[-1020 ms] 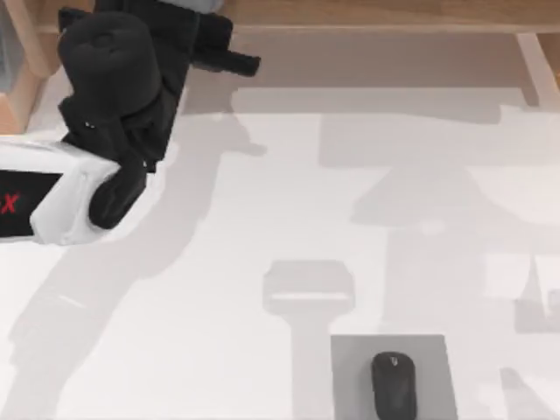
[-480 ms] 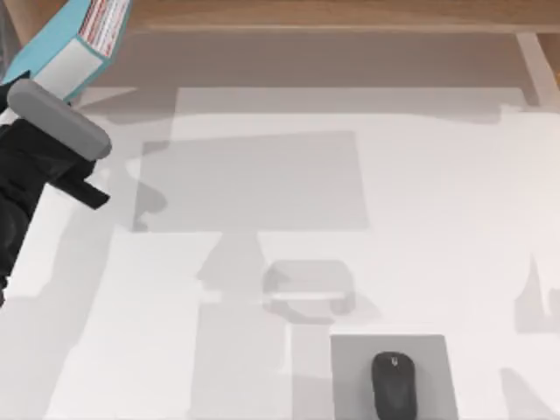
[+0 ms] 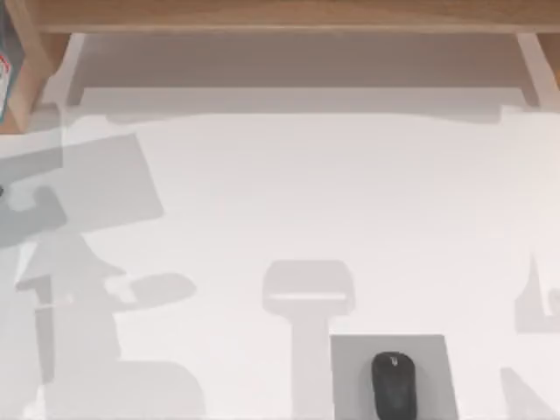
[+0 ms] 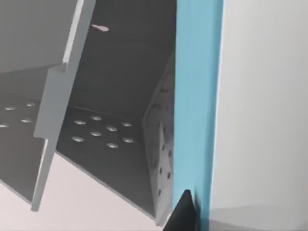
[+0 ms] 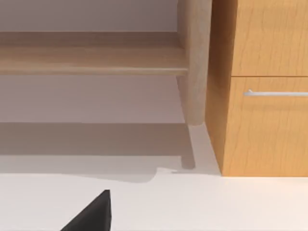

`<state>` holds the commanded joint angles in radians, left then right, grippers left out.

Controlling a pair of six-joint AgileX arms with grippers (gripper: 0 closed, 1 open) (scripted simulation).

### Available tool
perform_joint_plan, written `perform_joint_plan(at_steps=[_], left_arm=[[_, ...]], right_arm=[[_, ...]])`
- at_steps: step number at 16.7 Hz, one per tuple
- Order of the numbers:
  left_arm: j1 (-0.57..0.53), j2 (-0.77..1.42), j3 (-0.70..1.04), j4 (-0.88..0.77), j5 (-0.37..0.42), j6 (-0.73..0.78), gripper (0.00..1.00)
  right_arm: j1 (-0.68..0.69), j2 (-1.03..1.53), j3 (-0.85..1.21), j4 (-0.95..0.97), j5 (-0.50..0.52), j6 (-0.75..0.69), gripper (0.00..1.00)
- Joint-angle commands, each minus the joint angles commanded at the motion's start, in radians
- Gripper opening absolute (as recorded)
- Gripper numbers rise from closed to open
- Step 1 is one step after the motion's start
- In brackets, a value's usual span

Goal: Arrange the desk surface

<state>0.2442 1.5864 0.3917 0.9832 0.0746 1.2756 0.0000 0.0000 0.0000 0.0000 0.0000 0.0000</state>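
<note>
Desk surface [image 3: 289, 192]: broad, flat, matte white, smooth and plain; it spread out in front of the wooden shelf and carried soft grey shadows.
Shelf [image 3: 280, 13]: a long light-wood board with visible grain, running along the far edge of the desk surface.
Pad [image 3: 350, 376]: a small grey flat rectangle lying on the desk surface, at its near edge, well apart from the shelf.
Mouse [image 3: 394, 385]: black, rounded and oval, resting on the pad.
Book [image 4: 197, 110]: a thin blue-edged slab with a pale face, close against the left wrist camera; a sliver of blue [image 3: 7, 70] sat at the shelf's left end.
Left gripper: one dark finger [image 4: 182, 214] touched the book's blue edge; whether it clamped the book I cannot tell.
Right gripper: one black fingertip [image 5: 91, 214] hung over the desk surface facing the shelf; its spread I cannot tell.
Cabinet [image 5: 264, 86]: wood-grained, boxy, with a slim metal handle, beside the shelf's post.
</note>
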Motion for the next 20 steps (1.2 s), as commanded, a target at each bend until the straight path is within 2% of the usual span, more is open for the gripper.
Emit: perform_joint_plan(at_steps=[6,13,16,20], left_arm=[[0.191,0.149,0.247,-0.115,0.181,0.243,0.0],[0.259,0.287,0.503,-0.292,0.412,0.431,0.0],[0.262,0.315,0.544,-0.335,0.459,0.463,0.0],[0.262,0.316,0.545,-0.337,0.461,0.464,0.0]], right_arm=[[0.0,0.0,0.0,0.0,0.0,0.0,1.0],[0.0,0.0,0.0,0.0,0.0,0.0,1.0],[0.0,0.0,0.0,0.0,0.0,0.0,1.0],[0.0,0.0,0.0,0.0,0.0,0.0,1.0]])
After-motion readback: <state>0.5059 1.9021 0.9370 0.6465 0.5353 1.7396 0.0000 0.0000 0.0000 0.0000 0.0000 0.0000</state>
